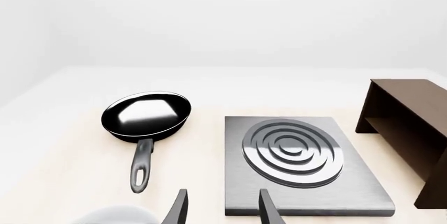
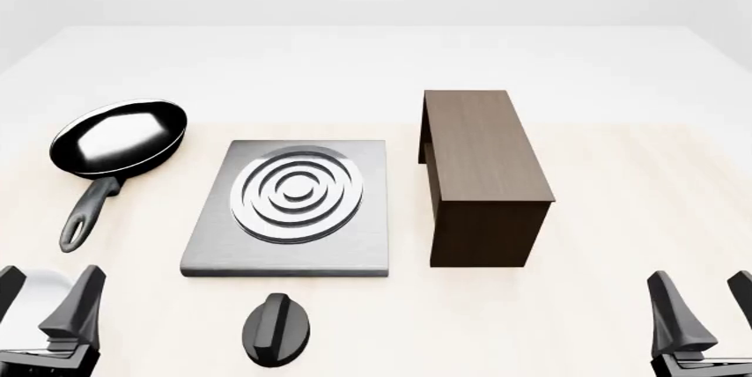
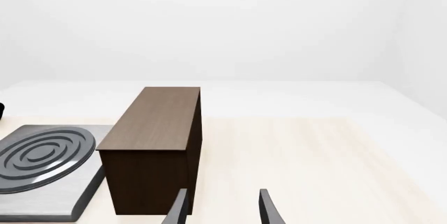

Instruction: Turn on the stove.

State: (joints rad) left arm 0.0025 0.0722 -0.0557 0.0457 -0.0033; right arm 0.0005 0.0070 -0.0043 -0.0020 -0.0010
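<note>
Front view: my left claw point(image 2: 47, 306) and right claw point(image 2: 705, 306), both spread wide and empty, cut off at frame edge; knob point(image 2: 277, 328) before stove point(image 2: 294, 218) on pale worktop point(image 2: 611, 218).

The left gripper point(image 2: 47, 293) sits low at the near left, jaws apart and empty. The right gripper point(image 2: 703, 298) mirrors it at the near right, likewise parted.

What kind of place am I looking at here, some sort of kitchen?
Likely a mock kitchen worktop in a computer simulation, not a real room. A stove with a separate knob, a black frying pan and a brown wooden cabinet sit on a pale table against blank white surroundings.
</note>
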